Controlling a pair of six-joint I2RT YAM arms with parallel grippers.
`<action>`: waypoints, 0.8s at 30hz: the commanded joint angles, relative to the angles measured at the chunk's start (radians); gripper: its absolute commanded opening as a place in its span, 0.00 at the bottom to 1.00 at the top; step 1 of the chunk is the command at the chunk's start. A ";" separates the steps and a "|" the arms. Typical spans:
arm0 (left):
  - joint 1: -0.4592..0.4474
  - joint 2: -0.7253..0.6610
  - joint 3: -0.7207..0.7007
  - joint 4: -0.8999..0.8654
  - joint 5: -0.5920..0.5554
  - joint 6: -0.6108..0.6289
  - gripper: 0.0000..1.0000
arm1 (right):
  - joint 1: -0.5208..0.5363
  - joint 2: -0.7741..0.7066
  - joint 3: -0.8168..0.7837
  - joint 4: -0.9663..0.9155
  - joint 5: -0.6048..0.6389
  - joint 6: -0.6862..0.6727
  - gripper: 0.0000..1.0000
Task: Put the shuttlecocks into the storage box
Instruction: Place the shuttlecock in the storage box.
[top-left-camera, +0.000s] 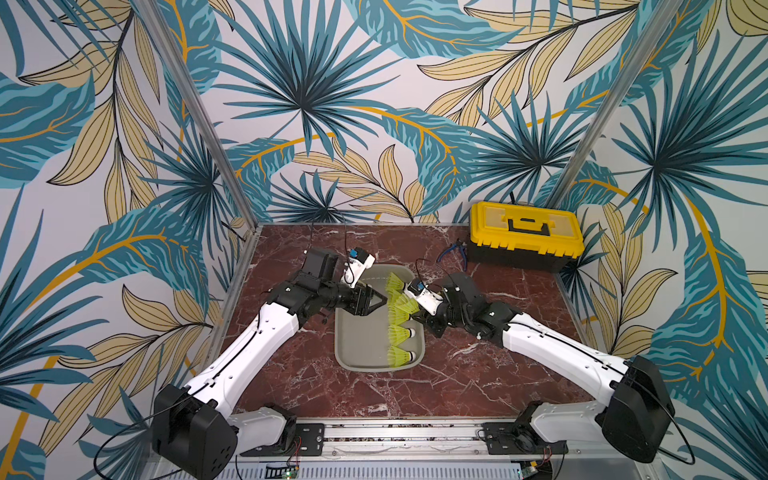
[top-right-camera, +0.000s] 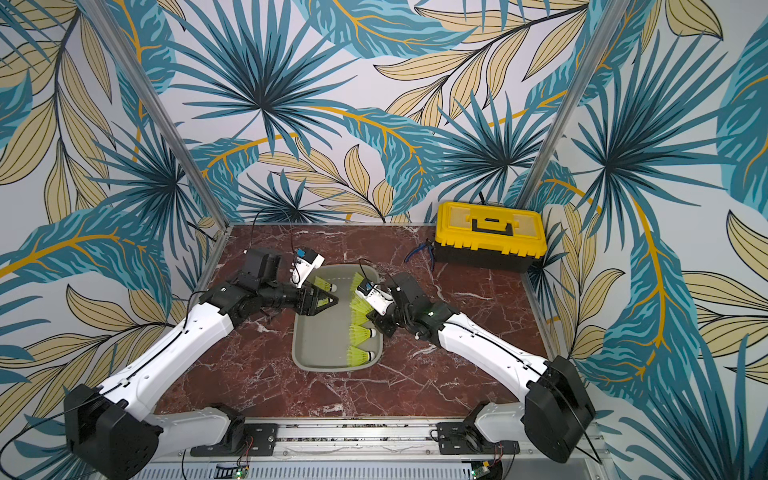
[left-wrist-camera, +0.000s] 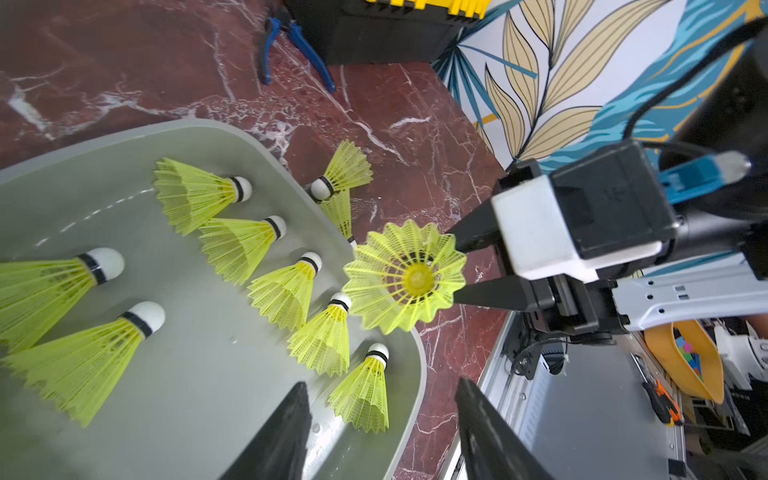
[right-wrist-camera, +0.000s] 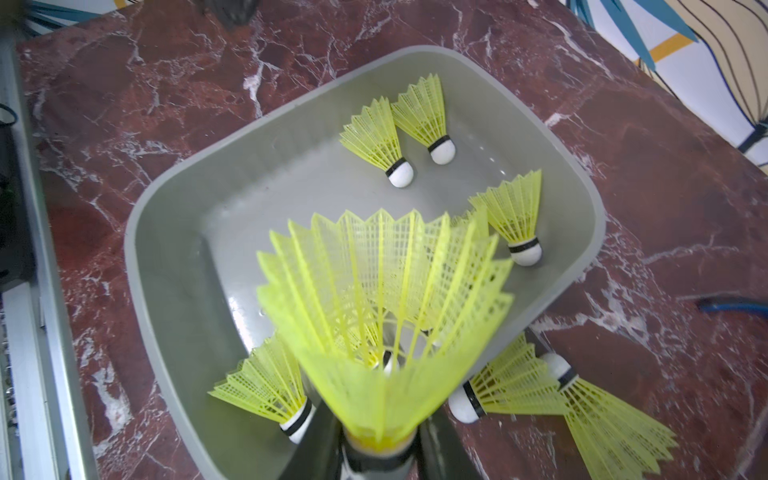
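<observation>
Right gripper (left-wrist-camera: 453, 270) is clamped on one shuttlecock (left-wrist-camera: 405, 276) by its tip, skirt pointing in over the tray (top-left-camera: 345, 359) rim on the right arm's side. I'd carry it further in and lower it before letting go. The row of shuttlecocks (left-wrist-camera: 286, 286) along that wall lies right under it, and a drop from here could bounce back over the low rim. Bare floor is the near left part.

Left gripper (top-left-camera: 380, 300) hangs over the tray's far half, jaws apart, holding nothing. I want it clear first.

I count seven in the tray. Two stray shuttlecocks (right-wrist-camera: 507, 384) lie on the table (top-left-camera: 291, 374) hard against the rim's outside, by the right gripper. Awkward pinch, I reckon.

Toolbox (top-left-camera: 525, 232) and pliers (top-left-camera: 455, 251) sit side by side at the back.
</observation>
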 joint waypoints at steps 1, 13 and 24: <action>-0.012 0.011 0.064 -0.067 0.057 0.089 0.57 | 0.005 0.033 0.040 -0.051 -0.106 -0.040 0.22; -0.027 0.052 0.087 -0.077 0.137 0.140 0.49 | 0.005 0.097 0.113 -0.108 -0.207 -0.046 0.21; -0.040 0.105 0.093 -0.059 0.165 0.139 0.35 | 0.007 0.114 0.125 -0.113 -0.221 -0.042 0.21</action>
